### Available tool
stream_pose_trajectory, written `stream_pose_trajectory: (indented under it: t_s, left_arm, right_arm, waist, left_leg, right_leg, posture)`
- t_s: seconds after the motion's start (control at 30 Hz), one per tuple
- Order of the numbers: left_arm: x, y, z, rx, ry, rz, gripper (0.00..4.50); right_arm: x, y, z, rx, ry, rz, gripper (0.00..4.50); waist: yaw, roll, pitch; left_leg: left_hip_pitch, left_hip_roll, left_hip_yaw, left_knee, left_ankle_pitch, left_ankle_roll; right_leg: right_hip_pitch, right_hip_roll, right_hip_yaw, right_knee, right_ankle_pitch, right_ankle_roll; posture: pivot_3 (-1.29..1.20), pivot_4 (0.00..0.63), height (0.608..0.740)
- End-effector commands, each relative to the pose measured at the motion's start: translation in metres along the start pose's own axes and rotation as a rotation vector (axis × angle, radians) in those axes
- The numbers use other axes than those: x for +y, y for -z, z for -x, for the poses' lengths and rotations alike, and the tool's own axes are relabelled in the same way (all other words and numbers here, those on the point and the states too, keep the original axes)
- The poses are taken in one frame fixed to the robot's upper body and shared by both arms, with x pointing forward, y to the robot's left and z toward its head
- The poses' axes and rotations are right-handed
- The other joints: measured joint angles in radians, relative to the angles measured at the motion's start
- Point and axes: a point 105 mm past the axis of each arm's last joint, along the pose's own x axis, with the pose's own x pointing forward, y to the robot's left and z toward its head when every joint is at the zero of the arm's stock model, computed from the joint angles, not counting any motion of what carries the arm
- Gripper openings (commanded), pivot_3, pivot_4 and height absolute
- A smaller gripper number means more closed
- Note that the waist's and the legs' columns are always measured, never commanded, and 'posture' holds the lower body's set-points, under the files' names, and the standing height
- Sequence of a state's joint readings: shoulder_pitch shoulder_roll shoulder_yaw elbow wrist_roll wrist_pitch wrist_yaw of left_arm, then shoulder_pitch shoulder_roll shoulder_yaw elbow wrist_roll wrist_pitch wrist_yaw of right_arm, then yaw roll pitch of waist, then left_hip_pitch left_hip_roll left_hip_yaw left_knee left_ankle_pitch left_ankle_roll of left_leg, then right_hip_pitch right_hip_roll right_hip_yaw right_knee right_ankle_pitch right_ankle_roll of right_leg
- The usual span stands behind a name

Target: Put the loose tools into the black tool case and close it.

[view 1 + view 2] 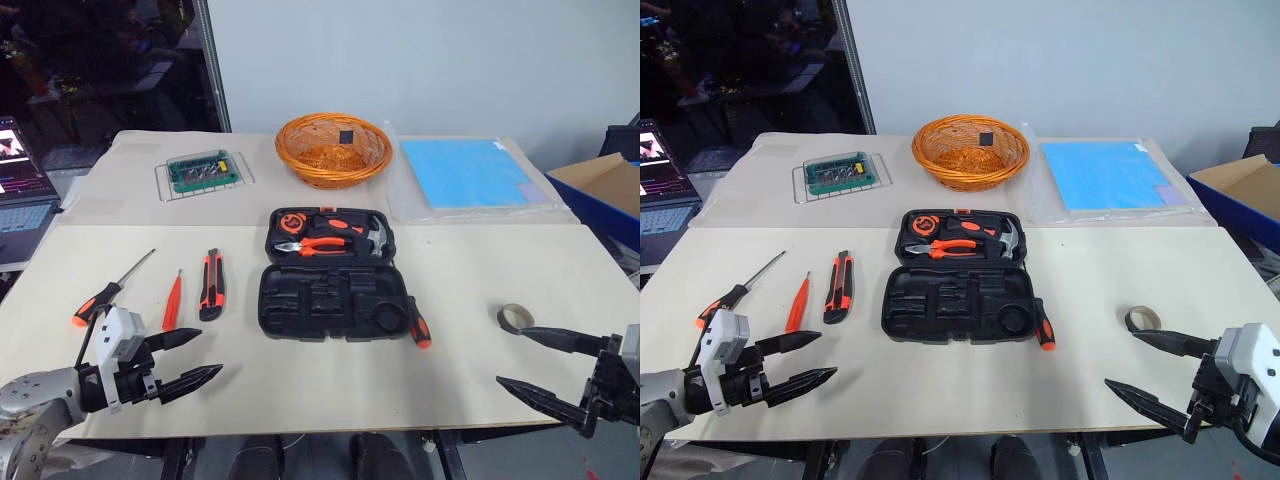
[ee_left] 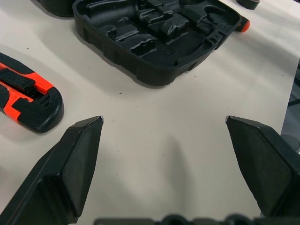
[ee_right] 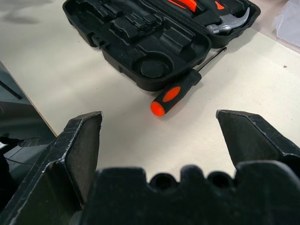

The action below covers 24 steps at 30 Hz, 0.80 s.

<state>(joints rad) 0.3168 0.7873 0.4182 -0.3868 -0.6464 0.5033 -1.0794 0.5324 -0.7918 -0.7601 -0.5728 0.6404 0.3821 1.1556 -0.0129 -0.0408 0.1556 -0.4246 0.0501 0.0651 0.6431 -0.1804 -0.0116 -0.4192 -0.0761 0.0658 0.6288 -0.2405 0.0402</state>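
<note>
Case: black tool case point(image 1: 333, 275) lies open flat at the worktop point(image 1: 470, 290) centre; far half holds pliers and a hammer, near half has bare recesses.
Loose tools, count four: orange-and-black screwdriver point(image 1: 108, 291), thin red screwdriver point(image 1: 172, 303) and utility knife point(image 1: 211, 285) in a row at 9 o'clock of the case; second orange-and-black screwdriver point(image 1: 415, 322) touching the case's near right corner at 4 o'clock.
Surroundings: orange wicker basket point(image 1: 333, 149) at 12 o'clock; green bit set point(image 1: 203, 171) at 11 o'clock; blue sheet point(image 1: 468, 172) at 1 o'clock; tape roll point(image 1: 515, 318) at 3 o'clock, just beside the right tool.
Left tool point(image 1: 190, 358): spread, empty, near the knife.
Right tool point(image 1: 520, 358): spread, empty.
Obstructions: bare worktop between the left tool and the case; second orange-and-black screwdriver between the right tool and the case.
</note>
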Motion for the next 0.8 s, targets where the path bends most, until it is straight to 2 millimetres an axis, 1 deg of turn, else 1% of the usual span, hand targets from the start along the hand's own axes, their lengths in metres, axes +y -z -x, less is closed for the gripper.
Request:
stream_pose_trajectory:
  t_s: [0.03, 0.13, 0.2, 0.27, 0.33, 0.4, 0.43, 0.5, 0.57, 0.63, 0.73, 0.8]
  left_arm:
    - [0.004, -0.014, 0.001, -0.066, -0.077, -0.035, 4.50]
    - [0.031, -0.027, 0.007, -0.188, -0.314, 0.056, 4.50]
    - [0.059, -0.031, 0.018, -0.224, -0.493, 0.108, 4.50]
    - [0.085, -0.032, 0.033, -0.183, -0.655, 0.122, 4.50]
    - [0.105, -0.030, 0.048, -0.107, -0.743, 0.158, 4.50]
    - [0.121, -0.033, 0.064, -0.048, -0.779, 0.134, 4.50]
    - [0.128, -0.036, 0.071, -0.023, -0.797, 0.111, 4.50]
    - [0.145, -0.036, 0.086, 0.096, -0.807, 0.068, 4.50]
    - [0.155, -0.034, 0.093, 0.171, -0.808, 0.070, 4.50]
    - [0.161, -0.028, 0.091, 0.259, -0.774, 0.057, 4.50]
    - [0.173, -0.022, 0.083, 0.339, -0.748, 0.060, 4.50]
    - [0.175, -0.018, 0.073, 0.380, -0.691, 0.076, 3.97]
  right_arm:
    - [-0.005, -0.011, -0.009, -0.071, 0.017, 0.039, 4.49]
    - [-0.010, -0.034, -0.035, -0.212, 0.014, 0.054, 4.49]
    - [-0.014, -0.047, -0.049, -0.281, 0.002, 0.068, 4.49]
    - [-0.012, -0.061, -0.062, -0.336, -0.049, 0.080, 4.49]
    - [-0.005, -0.071, -0.074, -0.356, -0.127, 0.100, 4.49]
    - [0.003, -0.077, -0.085, -0.359, -0.213, 0.128, 4.49]
    - [0.006, -0.080, -0.089, -0.361, -0.245, 0.141, 4.49]
    - [0.010, -0.092, -0.098, -0.397, -0.307, 0.169, 4.49]
    - [0.013, -0.098, -0.104, -0.417, -0.333, 0.190, 4.49]
    - [0.013, -0.100, -0.107, -0.423, -0.342, 0.198, 4.49]
    - [0.013, -0.100, -0.110, -0.426, -0.338, 0.204, 4.49]
    - [0.014, -0.099, -0.110, -0.425, -0.332, 0.204, 4.50]
  waist:
    - [0.000, 0.000, 0.000]
    - [-0.009, -0.003, -0.001]
    - [-0.007, -0.004, -0.001]
    - [-0.004, -0.004, -0.001]
    - [-0.003, -0.005, -0.001]
    - [-0.002, -0.005, -0.001]
    - [-0.002, -0.005, -0.001]
    - [-0.002, -0.006, -0.001]
    - [-0.002, -0.007, -0.001]
    - [0.002, -0.007, -0.001]
    - [0.012, -0.007, -0.001]
    - [0.015, -0.009, 0.000]
  left_leg:
    - [0.000, 0.000, 0.000, 0.000, 0.000, 0.000]
    - [0.001, 0.002, -0.001, 0.000, 0.000, 0.000]
    - [0.002, 0.001, -0.002, 0.000, 0.000, 0.000]
    - [0.003, 0.000, -0.001, 0.000, 0.000, 0.000]
    - [0.002, 0.000, -0.001, 0.000, 0.000, 0.001]
    - [0.001, 0.000, -0.001, 0.000, 0.005, 0.008]
    - [0.000, 0.000, 0.000, 0.000, 0.005, 0.008]
    - [-0.002, 0.000, 0.001, 0.000, 0.004, 0.008]
    - [-0.004, 0.001, 0.001, 0.000, 0.004, 0.008]
    - [-0.005, 0.001, 0.002, -0.001, 0.004, 0.008]
    - [-0.006, 0.000, 0.002, -0.002, 0.003, 0.007]
    - [-0.008, 0.000, 0.002, -0.002, 0.003, 0.007]
  right_leg:
    - [0.000, 0.000, 0.000, 0.000, 0.000, 0.000]
    - [0.002, -0.001, 0.000, 0.000, 0.000, 0.001]
    - [0.003, 0.000, 0.000, 0.001, 0.001, 0.002]
    - [0.001, 0.001, -0.001, 0.003, 0.001, 0.002]
    - [0.001, 0.002, -0.001, 0.004, 0.002, 0.001]
    - [0.001, 0.002, -0.001, 0.004, 0.002, 0.001]
    - [0.000, 0.002, -0.001, 0.004, 0.001, 0.001]
    - [-0.001, 0.001, -0.001, 0.003, 0.002, -0.002]
    - [-0.003, 0.001, -0.001, 0.003, 0.004, -0.005]
    - [-0.004, 0.001, -0.002, 0.002, 0.004, -0.006]
    - [-0.004, -0.001, -0.003, 0.001, 0.004, -0.006]
    - [-0.005, 0.000, -0.004, 0.001, 0.004, -0.006]
  posture:
    - [0.00, 0.150, 0.740]
    - [0.00, 0.150, 0.740]
    - [0.00, 0.150, 0.740]
    - [0.00, 0.150, 0.740]
    - [0.00, 0.150, 0.740]
    - [0.00, 0.150, 0.740]
    - [0.00, 0.150, 0.740]
    - [0.00, 0.150, 0.740]
    - [0.00, 0.150, 0.740]
    - [0.00, 0.150, 0.740]
    - [0.00, 0.150, 0.740]
    - [0.00, 0.150, 0.740]
